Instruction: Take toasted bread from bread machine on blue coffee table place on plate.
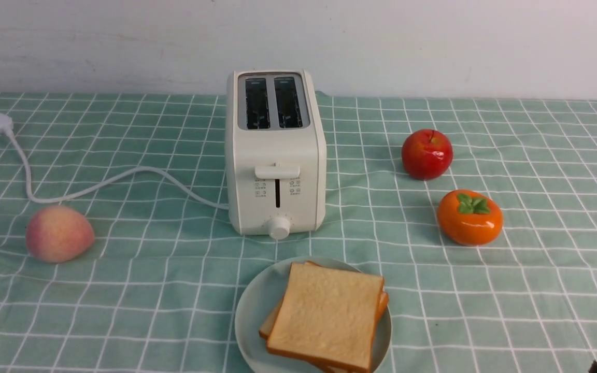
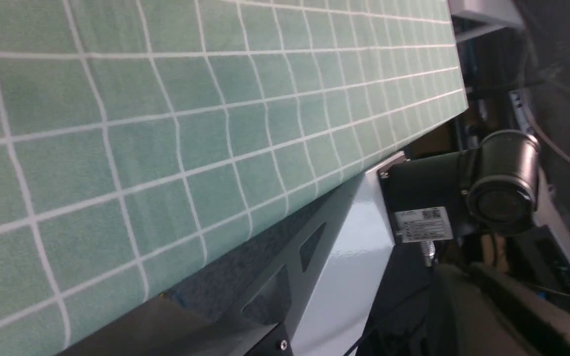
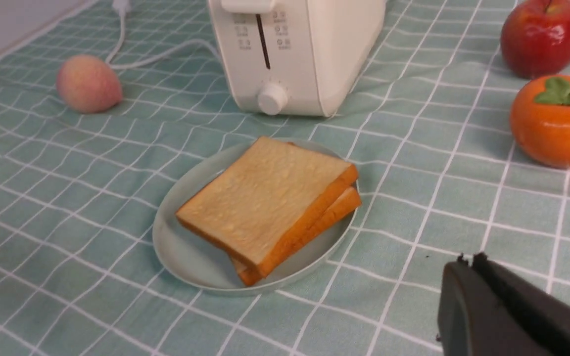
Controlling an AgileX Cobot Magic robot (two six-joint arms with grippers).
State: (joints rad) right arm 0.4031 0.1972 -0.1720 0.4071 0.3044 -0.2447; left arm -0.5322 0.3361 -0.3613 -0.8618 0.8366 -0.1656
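Both slices of toasted bread (image 1: 327, 313) lie stacked on the pale blue-green plate (image 1: 252, 316), in front of the 2-slot toaster (image 1: 278, 150), with the upper slice turned slightly askew over the lower. The placing looks finished, so the step in hand is probably a calm withdrawal. The right claw (image 3: 470, 262) is closed narrow, holding nothing, and stands well apart from the plate in the front view; the left claw (image 2: 463, 272) is likewise drawn shut, with no toast in it.

To do this well, keep both claws closed, lift the right claw a little before drawing it back, and swing it away from the plate and the persimmon (image 1: 469, 217). The skewed stack needs no straightening: a nudge could slide the upper slice over the rim.

The front view shows the toaster's 2 dark slots, with no bread showing in them, but cuts off the plate's near edge. The right wrist view gives the whole plate outline and the 2 crusts layered from the side, yet loses the slots. The left wrist view has neither toast nor toaster, only the gridded cloth on the desk (image 2: 131, 148), its edge and some arm hardware (image 2: 344, 267).
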